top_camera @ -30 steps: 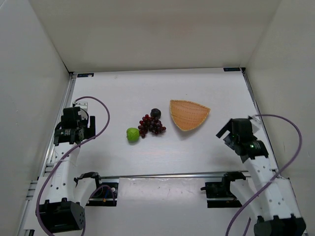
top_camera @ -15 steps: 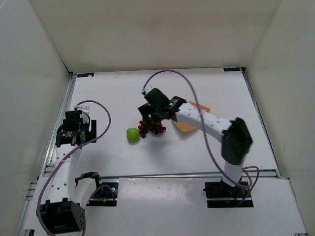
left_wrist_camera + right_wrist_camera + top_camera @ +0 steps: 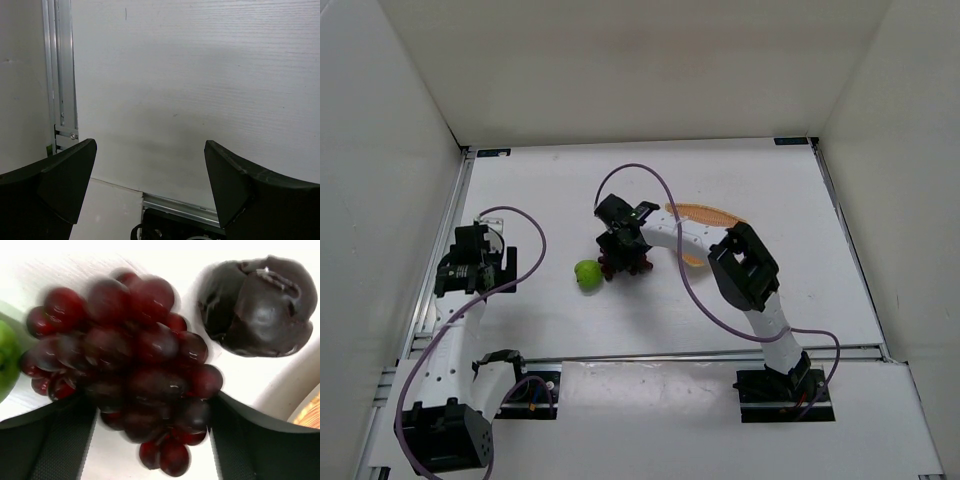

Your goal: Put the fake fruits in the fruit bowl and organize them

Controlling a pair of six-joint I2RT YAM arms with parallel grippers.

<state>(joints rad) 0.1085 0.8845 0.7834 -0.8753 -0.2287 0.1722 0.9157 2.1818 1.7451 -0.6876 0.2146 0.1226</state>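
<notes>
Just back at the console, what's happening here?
The right gripper is down over the grape bunch, jaws on either side of it; a firm grip isn't clear. The green fruit and dark fruit lie beside it, outside the wicker basket. The left gripper hangs open at the left edge.

This looks like a robotics lab test cell. A white wood-grain table [image 3: 570, 190] is boxed in by plain white panel walls [image 3: 620, 70], with aluminium rails [image 3: 60, 60] along its edge and two white jointed robot arms [image 3: 772, 330] trailing purple cables [image 3: 632, 166].
</notes>
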